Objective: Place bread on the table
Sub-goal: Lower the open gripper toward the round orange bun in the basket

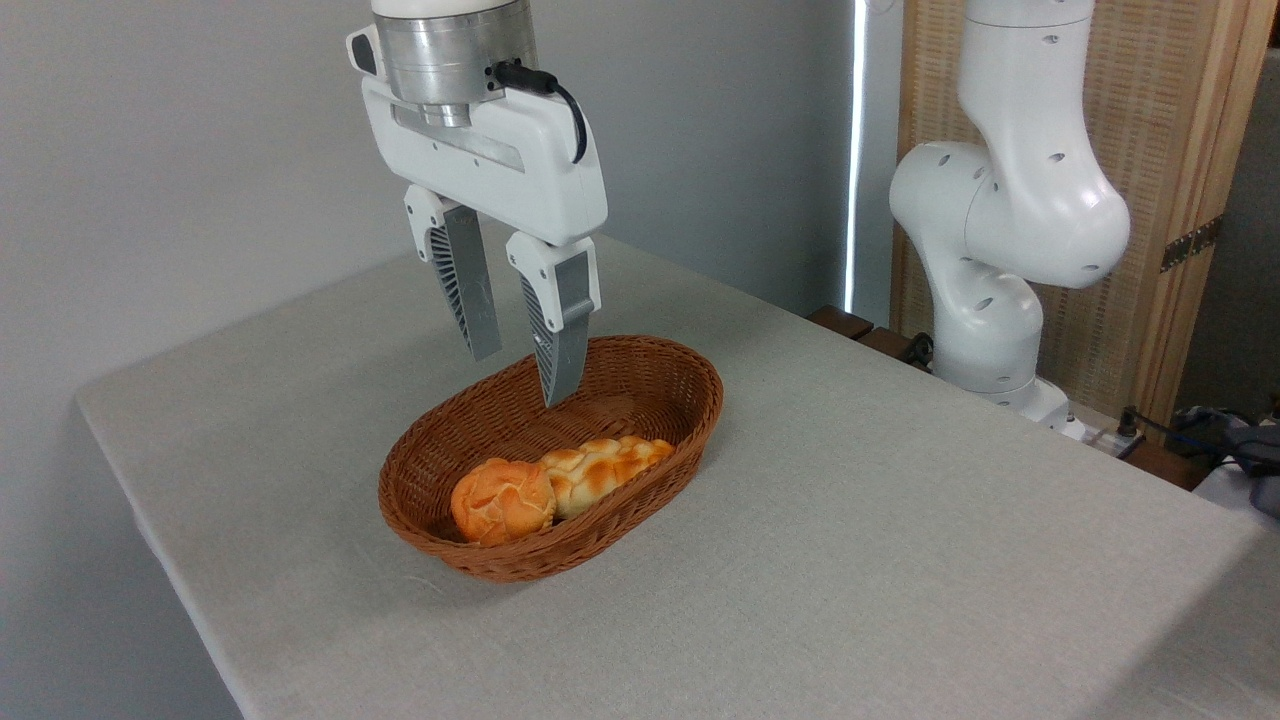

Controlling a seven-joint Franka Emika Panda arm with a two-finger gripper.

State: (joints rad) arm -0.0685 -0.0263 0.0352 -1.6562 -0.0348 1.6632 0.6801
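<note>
While bread [503,501] sits in basket [640,385], gripper [522,375] hangs above w/ fingers spread, holding nothing.

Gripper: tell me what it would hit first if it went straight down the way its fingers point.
The open gripper points down over the bread in the wicker basket. Going straight on, it would probably meet the round bun or braided loaf first. Depth is hard to judge from this single view.
</note>
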